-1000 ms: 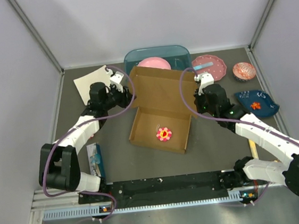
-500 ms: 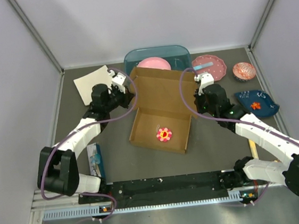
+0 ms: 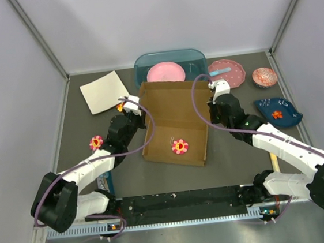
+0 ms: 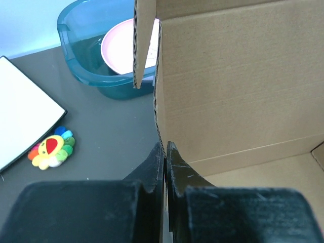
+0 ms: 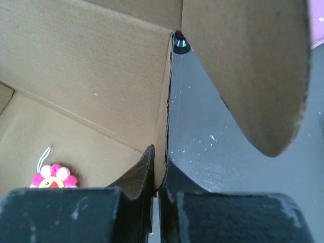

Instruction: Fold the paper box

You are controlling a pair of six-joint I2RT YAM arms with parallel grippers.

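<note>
The brown paper box [image 3: 173,117] lies mid-table with its tray flat and its back panel raised. My left gripper [image 3: 141,122] is shut on the box's left edge. In the left wrist view the left gripper [image 4: 165,148] pinches the corrugated edge below the upright panel [image 4: 238,86], and a side flap [image 4: 144,40] stands above. My right gripper [image 3: 209,112] is shut on the right side wall. The right wrist view shows this gripper [image 5: 161,163] clamped on that wall, with a rounded flap [image 5: 248,66] to its right. A pink flower toy [image 3: 179,146] lies inside the tray.
A teal tub [image 3: 197,55] holding a pink plate [image 3: 166,72] stands behind the box. A cream sheet [image 3: 104,91] lies back left and a second flower toy [image 3: 96,142] sits by my left arm. Pink dish [image 3: 226,72], cupcake bowl [image 3: 264,77] and blue dish [image 3: 278,112] stand right.
My left gripper slid nearer along the box's left side and shut on its edge. The back panel now stands steeper. A flower toy by the left arm came into view.
</note>
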